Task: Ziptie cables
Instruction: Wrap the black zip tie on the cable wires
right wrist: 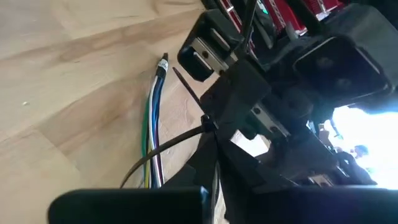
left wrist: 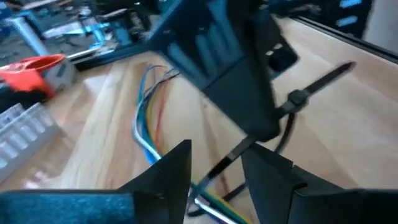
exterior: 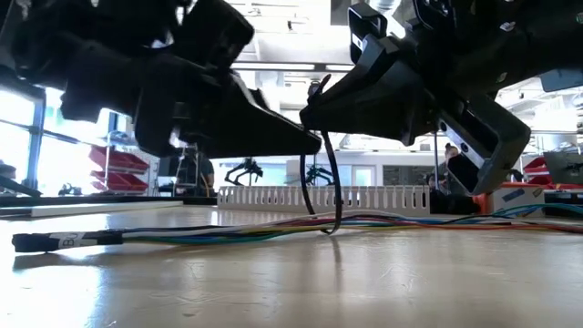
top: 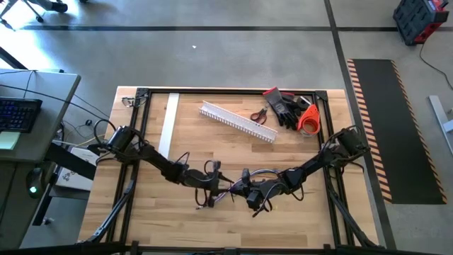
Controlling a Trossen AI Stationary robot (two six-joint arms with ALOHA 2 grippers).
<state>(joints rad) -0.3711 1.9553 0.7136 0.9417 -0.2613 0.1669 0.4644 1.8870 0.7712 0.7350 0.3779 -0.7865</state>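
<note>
The cables [top: 226,190] are thin wires in mixed colours that lie flat along the table's near middle [exterior: 228,232] [left wrist: 146,118] [right wrist: 154,112]. A black zip tie [exterior: 337,182] loops down around them, and its tail sticks out free past its head [left wrist: 295,99]. Both grippers meet just above the bundle. My left gripper [top: 216,185] [left wrist: 216,165] is open, with a finger on each side of the zip tie's strap. My right gripper [top: 249,193] [left wrist: 258,127] is shut on the zip tie beside the head. My right gripper holds the zip tie's strap just beside the head [left wrist: 287,111], coming at it slanting down from the table's right. The loop [exterior: 319,196] hangs below the fingers around the cables, its bottom on the table. The gripper's own body hides the exact place of contact.
At the far side lie a white comb-toothed duct [top: 237,122], red-handled scissors [top: 258,113], black gloves [top: 287,106] and an orange tape roll [top: 308,119]. A white strip [top: 168,127] lies far left. Black frame rails [top: 144,134] run along the table's edges.
</note>
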